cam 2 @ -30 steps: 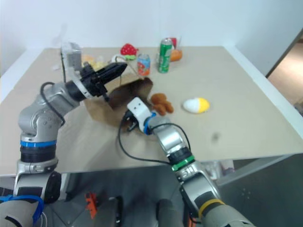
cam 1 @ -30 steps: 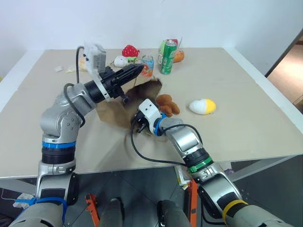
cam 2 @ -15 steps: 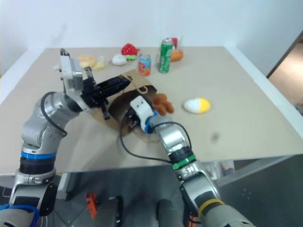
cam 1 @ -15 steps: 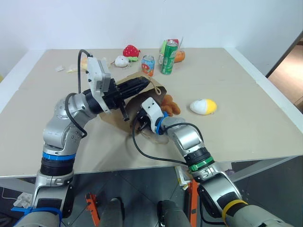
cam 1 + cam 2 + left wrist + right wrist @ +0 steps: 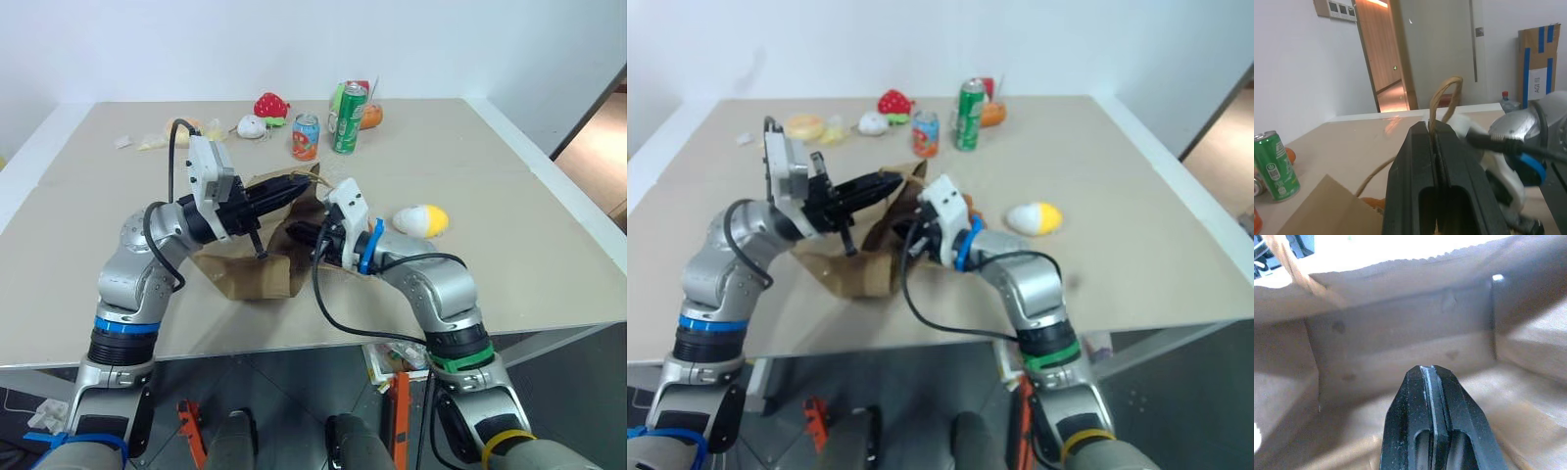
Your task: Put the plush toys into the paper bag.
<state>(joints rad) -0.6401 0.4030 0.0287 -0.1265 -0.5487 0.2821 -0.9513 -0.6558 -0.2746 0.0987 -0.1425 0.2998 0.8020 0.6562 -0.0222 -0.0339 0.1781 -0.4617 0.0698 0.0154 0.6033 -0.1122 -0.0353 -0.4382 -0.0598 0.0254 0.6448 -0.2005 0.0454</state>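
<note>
Left end effector (image 5: 294, 186), at centre frame in the left eye view, has its two black fingers pressed together on a twisted cord handle (image 5: 1442, 95) of the paper bag (image 5: 257, 276); the left wrist view shows the cord loop rising from between the closed fingertips. Right end effector (image 5: 1431, 374) points into the mouth of the bag, its fingers nearly together with nothing between them; the right wrist view looks along them at the brown inner walls and folded base of the bag. In the head views its white wrist housing sits just right of the bag's mouth, and its fingertips are visible against the bag's dark inside.

Paper bag lies on its side on the counter (image 5: 509, 245), slightly left of centre, its mouth lifted toward the right by the held handle. White egg-shaped plush with a yellow end (image 5: 421, 220) rests on the counter right of centre, just right of the right arm and outside the bag. Orange-brown plush (image 5: 972, 208) is only partly visible behind the right wrist, near the bag's mouth; whether it touches the bag cannot be told.

Along the far edge of the counter, upper centre of the frame, stand a green can (image 5: 347, 118) and a smaller can (image 5: 306, 136), with a red strawberry plush (image 5: 269, 105) and a small white round plush (image 5: 251, 126) to their left.
</note>
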